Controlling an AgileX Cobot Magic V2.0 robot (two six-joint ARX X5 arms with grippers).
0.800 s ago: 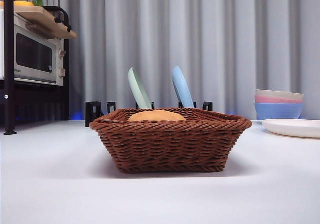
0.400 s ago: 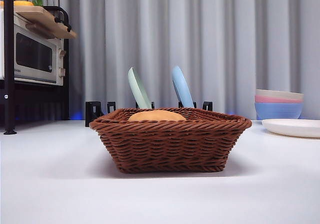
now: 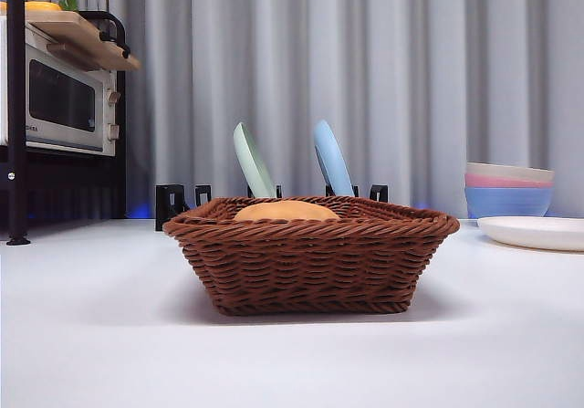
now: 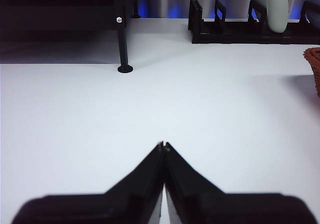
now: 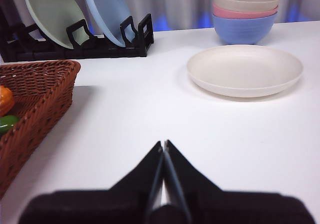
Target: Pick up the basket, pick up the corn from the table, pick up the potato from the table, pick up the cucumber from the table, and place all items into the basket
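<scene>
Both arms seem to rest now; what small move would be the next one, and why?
Probably none beyond staying parked: the left claw and right claw are shut and empty above the table, while the basket already shows tan, orange and green items inside. Each one's identity is uncertain.

left gripper (image 4: pixel 163 145), right gripper (image 5: pixel 163 143): jaws closed

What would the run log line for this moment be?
left gripper shut, empty | right gripper shut, empty | basket on table | potato inside
</scene>
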